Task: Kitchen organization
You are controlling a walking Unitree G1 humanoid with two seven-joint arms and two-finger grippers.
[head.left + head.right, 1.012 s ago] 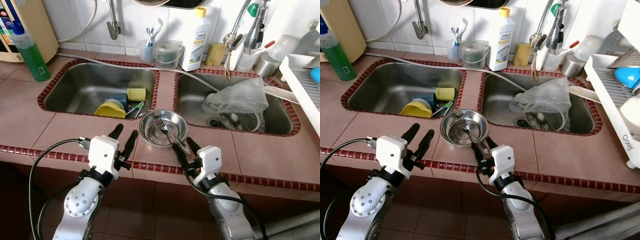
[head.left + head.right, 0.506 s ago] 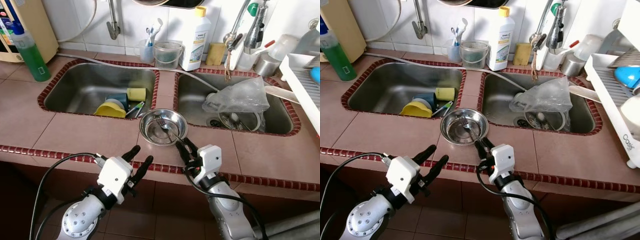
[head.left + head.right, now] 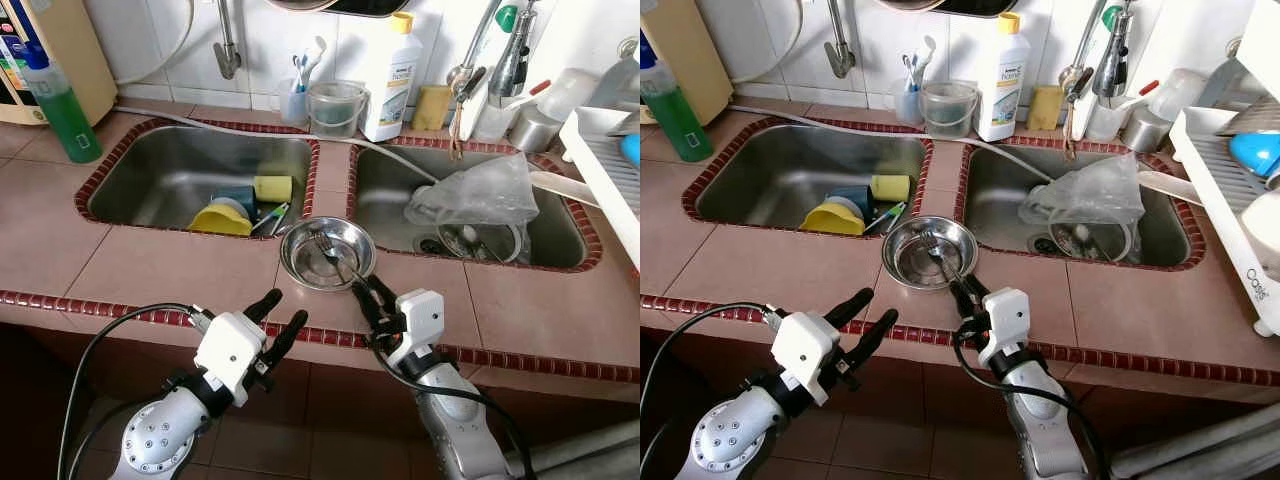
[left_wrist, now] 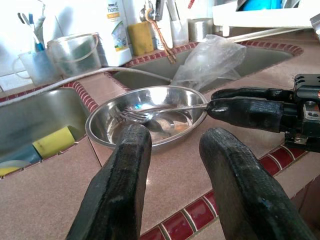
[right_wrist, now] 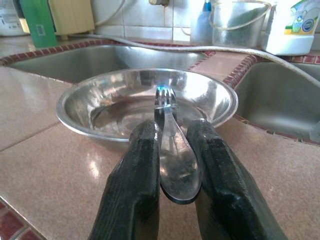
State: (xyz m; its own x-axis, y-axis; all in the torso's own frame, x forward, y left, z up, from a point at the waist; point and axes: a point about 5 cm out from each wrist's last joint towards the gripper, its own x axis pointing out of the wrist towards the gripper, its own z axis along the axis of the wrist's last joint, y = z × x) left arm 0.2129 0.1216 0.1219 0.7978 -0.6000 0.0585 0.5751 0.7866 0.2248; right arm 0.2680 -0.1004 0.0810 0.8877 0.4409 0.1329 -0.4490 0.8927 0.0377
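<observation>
Right gripper (image 3: 364,295) clamped on fork (image 3: 338,262) handle at near rim of steel bowl (image 3: 327,255), tines over bowl's middle. Left gripper (image 3: 278,318) fingers apart, near and left of bowl. Risk: lifting askew could tip bowl or slip fork.

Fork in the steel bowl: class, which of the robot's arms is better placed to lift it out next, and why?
Right. The right gripper is shut on the fork handle, tines over the steel bowl. The left gripper is open at the counter edge, holding nothing.
</observation>
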